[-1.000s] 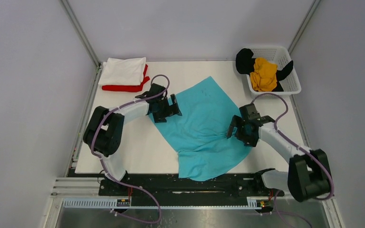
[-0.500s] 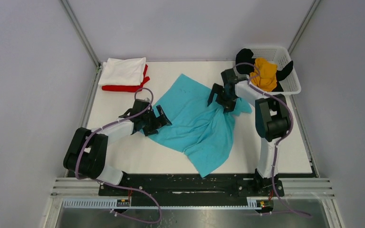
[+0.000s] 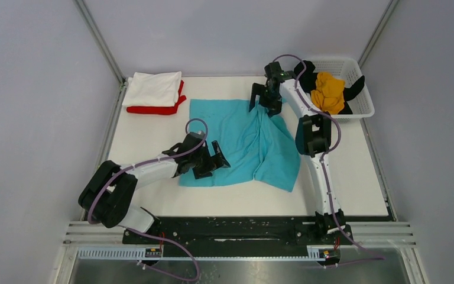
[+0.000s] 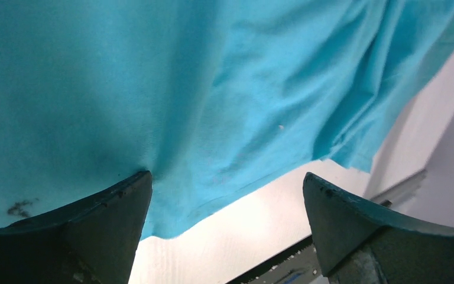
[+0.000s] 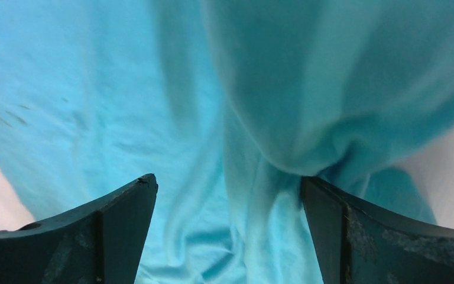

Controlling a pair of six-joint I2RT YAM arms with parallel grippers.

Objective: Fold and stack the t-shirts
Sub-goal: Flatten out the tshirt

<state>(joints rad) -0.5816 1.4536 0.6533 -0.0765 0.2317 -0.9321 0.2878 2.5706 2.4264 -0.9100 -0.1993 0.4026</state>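
Counter: you have a white counter [image 3: 153, 189], closed in by plain grey walls [image 3: 35, 118] with metal frame posts [image 3: 97, 38] at the far corners.
Stack: at the far left corner a folded white t-shirt [image 3: 152, 89] lies on top of a red t-shirt [image 3: 153, 110].
Basket: at the far right corner a white mesh basket [image 3: 338, 60] holds the mustard-yellow t-shirt [image 3: 328, 92] and the black t-shirt [image 3: 303, 76], both bunched up.
Turquoise t-shirt [image 3: 236, 139]: it lies mid-counter, flat on its left half, with a raised ridge of folds running from its far right corner toward you.
Left arm [image 3: 148, 168]: it lies low across the near left, forearm pointing right.
Left pincer [image 3: 213, 161]: it sits at the shirt's near left edge. Your wrist view shows the fingers spread wide, with the hem between them.
Right arm [image 3: 313, 133]: it is stretched out to the far edge, just beside the basket.
Right pincer [image 3: 265, 99]: it points down at the shirt's far right corner. Its fingers are wide apart, with bunched cloth between them and close against the right one.
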